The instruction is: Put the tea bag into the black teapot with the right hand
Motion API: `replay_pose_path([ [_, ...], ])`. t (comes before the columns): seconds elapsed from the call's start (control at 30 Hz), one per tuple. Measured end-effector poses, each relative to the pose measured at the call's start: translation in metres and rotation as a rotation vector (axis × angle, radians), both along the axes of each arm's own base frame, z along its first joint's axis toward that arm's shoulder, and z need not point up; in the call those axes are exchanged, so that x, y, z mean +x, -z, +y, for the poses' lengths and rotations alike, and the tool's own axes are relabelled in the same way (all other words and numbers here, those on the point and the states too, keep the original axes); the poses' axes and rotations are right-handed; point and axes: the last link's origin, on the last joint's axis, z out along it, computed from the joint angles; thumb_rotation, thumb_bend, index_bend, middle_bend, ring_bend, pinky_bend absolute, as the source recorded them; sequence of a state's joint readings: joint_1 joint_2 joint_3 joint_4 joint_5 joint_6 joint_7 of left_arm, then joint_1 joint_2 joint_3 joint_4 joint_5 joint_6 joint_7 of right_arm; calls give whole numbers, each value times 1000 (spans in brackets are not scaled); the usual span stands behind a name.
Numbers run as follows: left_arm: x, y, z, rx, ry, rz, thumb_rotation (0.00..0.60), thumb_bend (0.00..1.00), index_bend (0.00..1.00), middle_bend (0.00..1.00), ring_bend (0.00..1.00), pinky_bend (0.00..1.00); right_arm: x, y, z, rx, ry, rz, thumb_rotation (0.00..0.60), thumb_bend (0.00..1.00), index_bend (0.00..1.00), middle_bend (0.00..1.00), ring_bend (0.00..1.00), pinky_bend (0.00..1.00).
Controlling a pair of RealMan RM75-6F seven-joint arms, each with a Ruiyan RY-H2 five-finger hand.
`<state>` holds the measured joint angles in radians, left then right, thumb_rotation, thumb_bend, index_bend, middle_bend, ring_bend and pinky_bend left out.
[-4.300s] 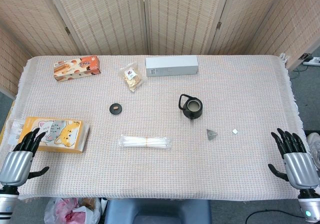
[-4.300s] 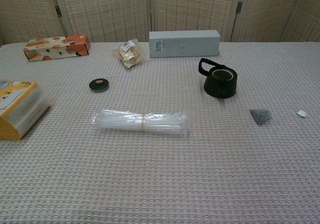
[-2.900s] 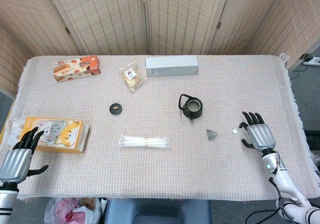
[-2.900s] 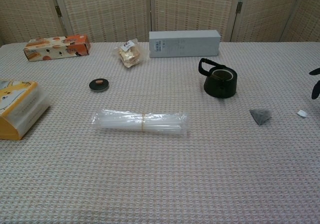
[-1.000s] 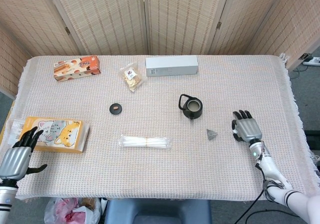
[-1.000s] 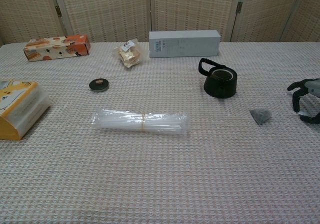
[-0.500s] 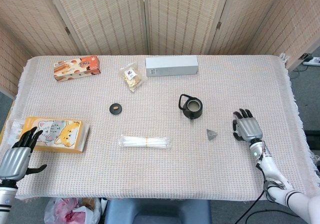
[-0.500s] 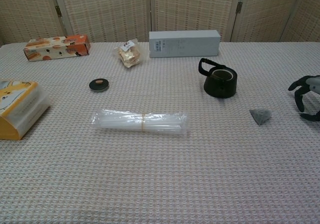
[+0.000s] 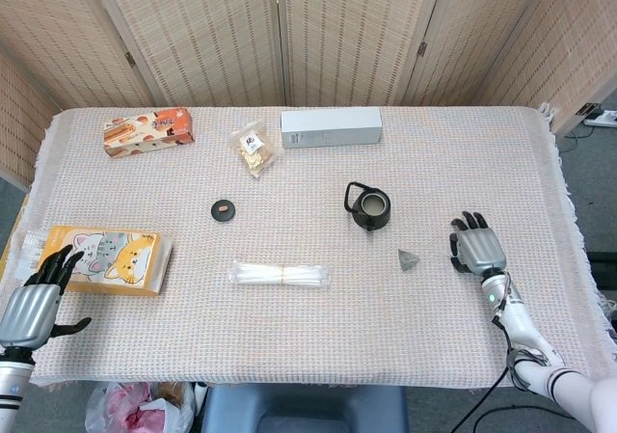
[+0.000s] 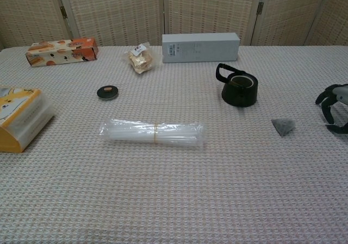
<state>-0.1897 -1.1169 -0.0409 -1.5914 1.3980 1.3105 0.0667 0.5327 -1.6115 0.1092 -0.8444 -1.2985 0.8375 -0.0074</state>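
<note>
The tea bag (image 9: 409, 259) lies on the worktop to the inner side of the right hand (image 9: 476, 247), whose curled fingers (image 10: 325, 104) are closing on the bag's small white tag, with the black teapot (image 9: 369, 206) farther beyond it.

- White box (image 9: 331, 126) at table's far edge
- Snack packet (image 9: 253, 148) just left of it
- Orange carton (image 9: 147, 131) far left
- Black lid (image 9: 224, 209) mid-table
- Clear straw bundle (image 9: 281, 275) nearer front
- Cat-print box (image 9: 109, 258) at left edge
</note>
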Motion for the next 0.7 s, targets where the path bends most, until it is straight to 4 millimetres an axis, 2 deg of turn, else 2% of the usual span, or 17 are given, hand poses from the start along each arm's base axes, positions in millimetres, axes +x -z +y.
replay_pose_path([
  [0.43, 0, 0, 0, 3, 4, -7, 600, 112, 0, 0, 36, 284, 4, -9, -2, -37, -12, -32, 600, 331, 648, 212, 0, 0],
  [0.7, 4, -1, -4, 6, 30, -13, 600, 112, 0, 0, 36, 284, 27, -33, 4, -113, -94, -97, 600, 331, 648, 215, 0, 0],
])
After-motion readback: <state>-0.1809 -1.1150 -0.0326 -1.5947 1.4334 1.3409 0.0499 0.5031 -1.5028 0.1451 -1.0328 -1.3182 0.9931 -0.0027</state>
